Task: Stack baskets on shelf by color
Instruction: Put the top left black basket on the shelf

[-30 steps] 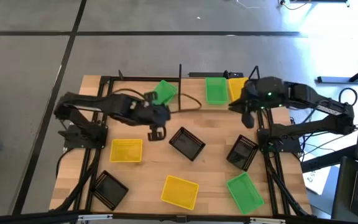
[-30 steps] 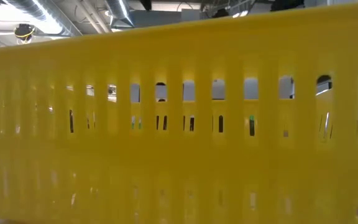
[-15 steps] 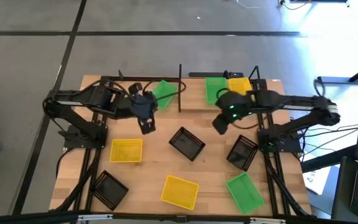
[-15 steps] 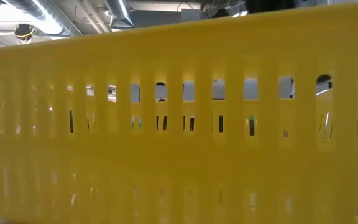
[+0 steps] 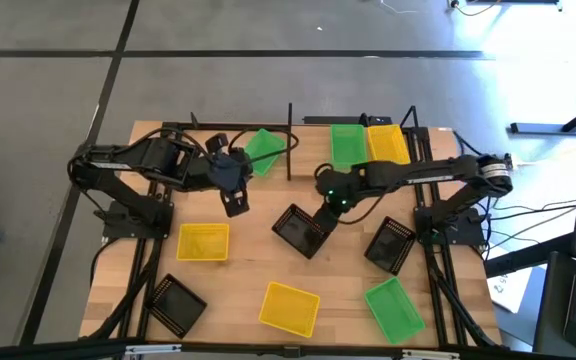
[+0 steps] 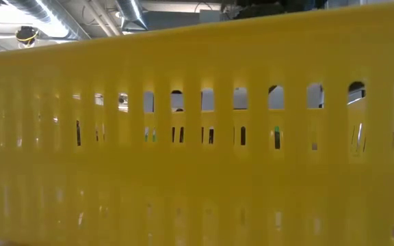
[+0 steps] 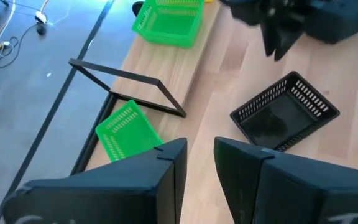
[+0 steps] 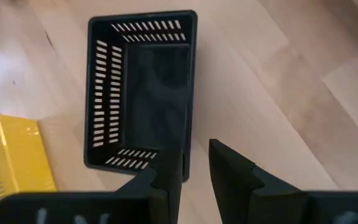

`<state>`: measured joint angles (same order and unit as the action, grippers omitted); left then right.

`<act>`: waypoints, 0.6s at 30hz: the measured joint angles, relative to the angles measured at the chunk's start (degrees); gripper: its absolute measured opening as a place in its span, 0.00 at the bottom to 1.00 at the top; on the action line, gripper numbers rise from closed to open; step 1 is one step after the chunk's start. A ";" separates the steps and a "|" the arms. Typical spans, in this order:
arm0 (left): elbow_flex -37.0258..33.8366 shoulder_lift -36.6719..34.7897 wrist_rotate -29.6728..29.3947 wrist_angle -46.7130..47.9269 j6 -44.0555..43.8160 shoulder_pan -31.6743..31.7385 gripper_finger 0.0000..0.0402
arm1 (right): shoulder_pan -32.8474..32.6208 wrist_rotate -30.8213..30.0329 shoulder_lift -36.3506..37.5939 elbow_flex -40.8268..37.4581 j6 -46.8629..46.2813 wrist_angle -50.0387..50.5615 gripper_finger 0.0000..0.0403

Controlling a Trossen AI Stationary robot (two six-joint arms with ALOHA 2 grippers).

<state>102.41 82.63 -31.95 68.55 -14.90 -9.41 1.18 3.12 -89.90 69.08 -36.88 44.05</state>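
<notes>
I see the tabletop point(image 5: 258, 265) carrying the shelf point(image 5: 308, 165) along its far edge, with baskets spread over both. On the shelf a green basket point(image 5: 346, 144) and a yellow basket point(image 5: 387, 143) sit side by side toward its right end, and a tilted green basket point(image 5: 265, 147) lies left of the centre post. On the open tabletop I count a yellow basket point(image 5: 204, 241) toward the left edge, a black basket point(image 5: 177, 303) at the near left corner, a yellow basket point(image 5: 289, 307) at the near edge, a green basket point(image 5: 395, 307) toward the near right corner, a black basket point(image 5: 391, 244) near the right edge, and a black basket point(image 5: 300, 230) at the centre. My right gripper point(image 5: 326, 212) reaches over that centre basket's right rim; in its wrist view the fingers point(image 8: 166, 171) stand a narrow gap apart just over the rim, holding nothing. My left gripper point(image 5: 236, 204) hangs over bare wood just in front of the shelf's left half, its fingers point(image 7: 169, 168) also slightly parted and empty, with the tilted green basket point(image 7: 126, 132) beyond them. The low view is filled by the near yellow basket's wall point(image 6: 197, 137).
</notes>
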 joint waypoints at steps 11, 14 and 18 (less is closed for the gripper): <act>0.00 0.00 0.11 0.00 -0.02 0.00 0.18 | -0.28 -0.44 -7.80 0.00 1.96 -5.01 0.19; 0.00 0.00 0.10 0.00 -0.02 0.00 0.18 | -0.30 -0.43 -9.28 0.01 2.13 -6.06 0.19; 0.00 0.02 0.09 0.00 -0.02 0.00 0.18 | -0.30 -0.44 -10.76 0.02 2.89 -7.06 0.19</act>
<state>102.41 82.65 -31.86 68.55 -14.92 -9.41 0.89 2.68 -100.66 69.10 -34.00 36.99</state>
